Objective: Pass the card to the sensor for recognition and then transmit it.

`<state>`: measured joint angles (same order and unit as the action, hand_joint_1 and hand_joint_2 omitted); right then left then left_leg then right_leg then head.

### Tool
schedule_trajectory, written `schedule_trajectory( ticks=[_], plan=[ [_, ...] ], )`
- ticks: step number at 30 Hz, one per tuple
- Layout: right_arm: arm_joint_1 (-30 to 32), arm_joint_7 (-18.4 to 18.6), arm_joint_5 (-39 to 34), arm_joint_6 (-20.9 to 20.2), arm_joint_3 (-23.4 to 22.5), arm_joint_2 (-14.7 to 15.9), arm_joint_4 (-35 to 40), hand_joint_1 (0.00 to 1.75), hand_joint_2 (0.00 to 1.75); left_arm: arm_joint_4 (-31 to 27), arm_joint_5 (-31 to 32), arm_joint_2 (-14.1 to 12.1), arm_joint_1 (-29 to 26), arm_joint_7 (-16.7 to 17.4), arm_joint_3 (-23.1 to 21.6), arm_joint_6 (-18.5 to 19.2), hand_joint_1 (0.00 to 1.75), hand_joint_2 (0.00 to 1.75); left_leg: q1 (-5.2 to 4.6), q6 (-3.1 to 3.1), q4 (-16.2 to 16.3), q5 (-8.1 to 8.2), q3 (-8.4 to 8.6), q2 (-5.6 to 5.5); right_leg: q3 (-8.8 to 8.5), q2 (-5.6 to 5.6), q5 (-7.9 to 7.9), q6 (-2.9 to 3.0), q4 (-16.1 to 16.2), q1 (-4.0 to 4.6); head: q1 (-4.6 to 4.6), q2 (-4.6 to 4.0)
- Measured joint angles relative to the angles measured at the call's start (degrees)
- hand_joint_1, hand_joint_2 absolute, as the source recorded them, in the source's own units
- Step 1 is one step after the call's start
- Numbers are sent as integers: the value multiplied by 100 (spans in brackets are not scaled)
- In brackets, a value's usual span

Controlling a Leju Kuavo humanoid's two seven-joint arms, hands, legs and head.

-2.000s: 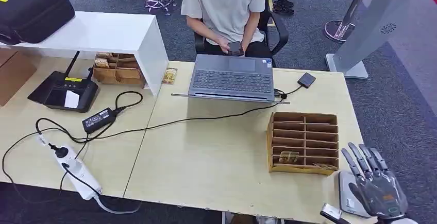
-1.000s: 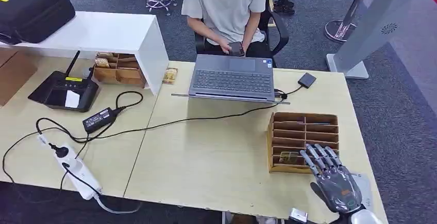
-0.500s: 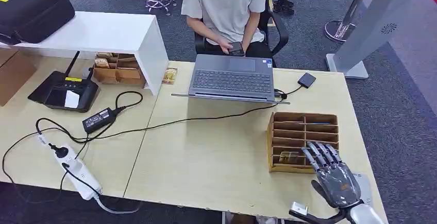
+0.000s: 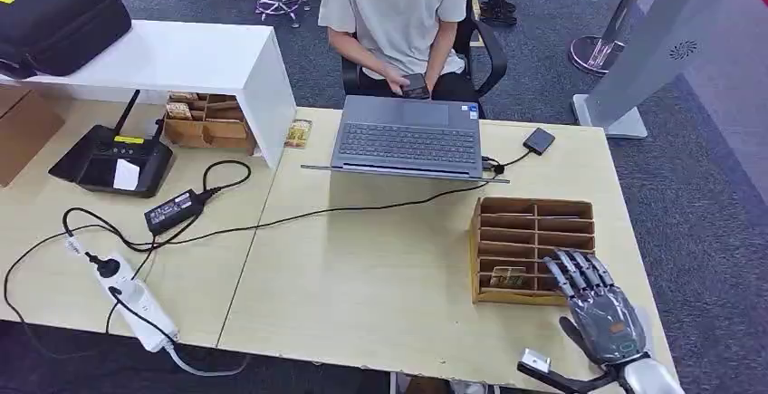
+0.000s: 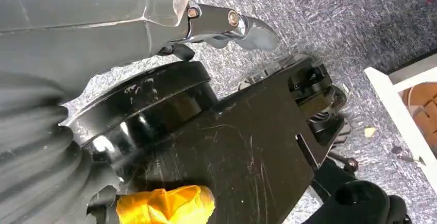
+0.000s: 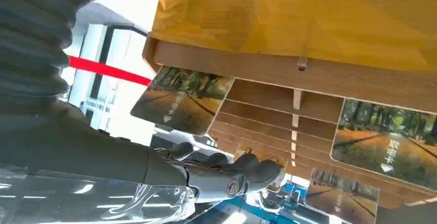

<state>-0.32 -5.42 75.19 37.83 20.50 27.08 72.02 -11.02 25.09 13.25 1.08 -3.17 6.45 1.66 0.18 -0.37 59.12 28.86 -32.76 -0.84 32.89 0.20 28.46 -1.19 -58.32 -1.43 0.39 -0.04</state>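
A wooden slotted card holder (image 4: 534, 206) stands at the table's right. One card (image 4: 507, 276) shows in a near slot. My right hand (image 4: 605, 317) hovers at the holder's near right corner, fingers spread and reaching over its front edge, holding nothing. In the right wrist view the fingers (image 6: 242, 172) lie close in front of the holder (image 6: 309, 74), where printed cards (image 6: 183, 103) (image 6: 386, 141) stick out of the slots. A small black box (image 4: 539, 140) on a cable lies beside the laptop. My left hand (image 5: 103, 28) hangs over the floor, one finger (image 5: 227, 22) stretched out, nothing in it.
An open laptop (image 4: 408, 136) lies mid-table in front of a seated person (image 4: 398, 4) who holds a phone. Cables, a power brick (image 4: 172, 210) and a power strip (image 4: 136, 299) lie at the left. A grey pad (image 4: 645, 314) sits under my right hand.
My right hand swung left from the table's near right corner to the card holder's front edge, then drifted slightly right. Nothing was picked up.
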Motion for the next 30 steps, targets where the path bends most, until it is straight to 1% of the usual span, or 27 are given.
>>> schedule_trajectory(
  ticks=[16, 22, 30],
  plan=[
    [-7, -24, 48, 13, -103, 0, -101, 0, 175, 0, 26, 0, 0, 2, 2, 0, 0, 175, 0, 0, 0, 0, 0, 0, 0, 0, 0, 0, 0, 0, 2, 0],
    [-7, 44, 90, 120, -258, 0, -44, 0, 175, 0, 33, 0, -1, 4, 2, -2, 0, 175, 0, 0, 0, 0, 0, 0, 0, 0, 0, 0, 0, 0, 2, 0],
    [33, 61, 105, 114, -505, 15, 144, 0, 175, 0, 31, 0, -3, 7, 9, -2, 0, 175, 0, 0, 0, 0, 0, 0, 0, 0, 0, 0, 0, 0, 2, 0]
  ],
)
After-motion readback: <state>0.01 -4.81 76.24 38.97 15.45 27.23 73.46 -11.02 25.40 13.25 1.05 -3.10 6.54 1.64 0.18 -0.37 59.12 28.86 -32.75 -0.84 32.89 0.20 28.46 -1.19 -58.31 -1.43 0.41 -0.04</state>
